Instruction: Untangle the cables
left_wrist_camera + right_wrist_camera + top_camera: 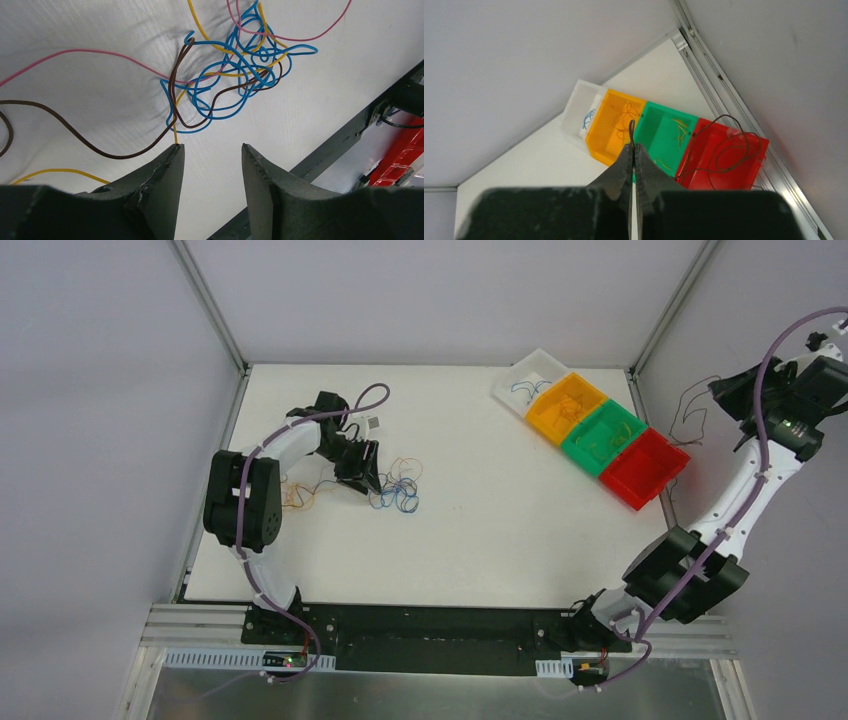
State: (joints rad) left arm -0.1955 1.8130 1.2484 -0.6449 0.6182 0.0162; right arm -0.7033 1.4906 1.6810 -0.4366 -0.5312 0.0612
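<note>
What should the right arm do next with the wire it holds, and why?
Probably lower the right gripper toward the red bin and open there. Its jaws are shut on a thin dark wire, whose loops dangle in front of that bin in the wrist view. The left gripper hangs open above the tangle, holding nothing, so it need not move first.

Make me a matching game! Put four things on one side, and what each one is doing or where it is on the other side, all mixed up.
Things:
1. left gripper
2. right gripper
3. white bin
4. red bin

Clues:
A. shut on a dark wire
B. has a blue wire inside
C. open, over the tangle
D. end of the row, beside the green bin

Pairs: 1-C, 2-A, 3-B, 4-D
</note>
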